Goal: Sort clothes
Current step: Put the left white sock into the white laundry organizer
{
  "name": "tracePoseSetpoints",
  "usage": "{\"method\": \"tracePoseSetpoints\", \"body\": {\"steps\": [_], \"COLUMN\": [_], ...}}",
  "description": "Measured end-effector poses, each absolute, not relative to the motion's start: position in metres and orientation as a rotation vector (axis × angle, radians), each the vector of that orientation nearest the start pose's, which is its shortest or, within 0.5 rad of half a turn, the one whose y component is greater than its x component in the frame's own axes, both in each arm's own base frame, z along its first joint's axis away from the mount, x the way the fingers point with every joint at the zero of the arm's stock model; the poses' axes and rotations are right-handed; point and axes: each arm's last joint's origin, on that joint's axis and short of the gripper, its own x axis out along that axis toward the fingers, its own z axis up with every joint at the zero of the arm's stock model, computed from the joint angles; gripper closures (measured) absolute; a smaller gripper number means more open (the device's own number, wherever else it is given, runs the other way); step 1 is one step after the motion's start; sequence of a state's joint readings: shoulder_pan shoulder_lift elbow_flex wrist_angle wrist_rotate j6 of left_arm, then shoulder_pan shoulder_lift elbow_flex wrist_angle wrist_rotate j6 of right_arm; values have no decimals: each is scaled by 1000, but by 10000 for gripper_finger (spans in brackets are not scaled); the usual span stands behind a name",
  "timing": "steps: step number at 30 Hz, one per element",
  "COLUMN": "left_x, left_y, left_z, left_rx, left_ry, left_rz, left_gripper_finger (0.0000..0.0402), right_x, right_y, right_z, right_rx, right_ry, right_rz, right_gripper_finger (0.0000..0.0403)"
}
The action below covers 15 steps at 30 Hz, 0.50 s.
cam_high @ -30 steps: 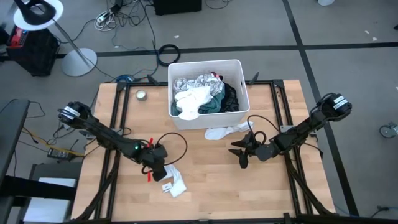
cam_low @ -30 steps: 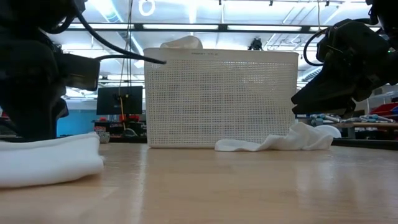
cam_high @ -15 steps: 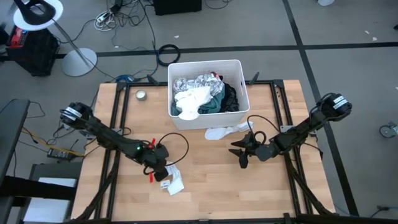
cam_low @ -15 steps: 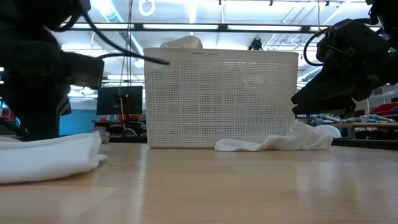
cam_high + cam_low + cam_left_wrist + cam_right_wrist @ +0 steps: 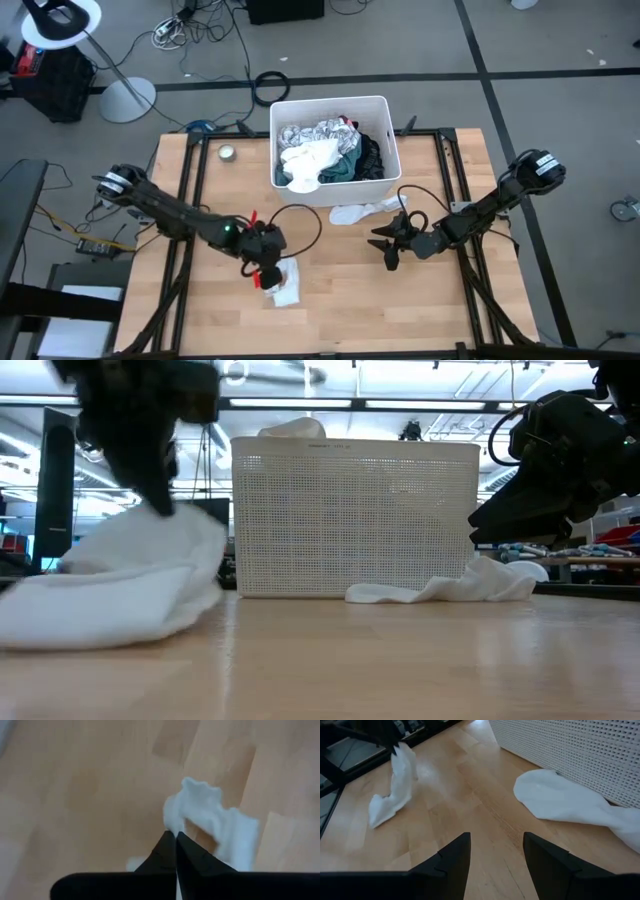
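a: how many white socks are seen on the table (image 5: 340,290)?
b: two. one sock (image 5: 284,284) is pinched in the closed left claw (image 5: 268,272); the other sock (image 5: 361,211) lies beside the bin (image 5: 385,150). the right claw (image 5: 392,241) is held open.

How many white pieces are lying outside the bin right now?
2. One white sock is pinched in the shut left hand, trailing on the table; another white sock lies against the bin front, near the right hand.
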<state>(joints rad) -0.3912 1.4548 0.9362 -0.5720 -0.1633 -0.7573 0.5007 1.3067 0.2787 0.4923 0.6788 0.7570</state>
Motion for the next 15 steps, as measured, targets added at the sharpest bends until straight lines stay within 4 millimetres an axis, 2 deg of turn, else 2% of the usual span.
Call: {"method": "tracePoseSetpoints", "body": {"steps": [9, 15], "left_x": [278, 292], "left_y": [-86, -66], "left_z": [273, 313], "left_rx": [-268, -290], "left_ry": [979, 860], "left_rz": [186, 208], "left_gripper_finger": [401, 401], "right_x": [190, 190], "right_y": [83, 83], "right_z": [133, 133], "right_rx": [444, 444], "right_ry": [352, 352], "right_rz": [-328, -328], "right_gripper_finger": [219, 219]}}
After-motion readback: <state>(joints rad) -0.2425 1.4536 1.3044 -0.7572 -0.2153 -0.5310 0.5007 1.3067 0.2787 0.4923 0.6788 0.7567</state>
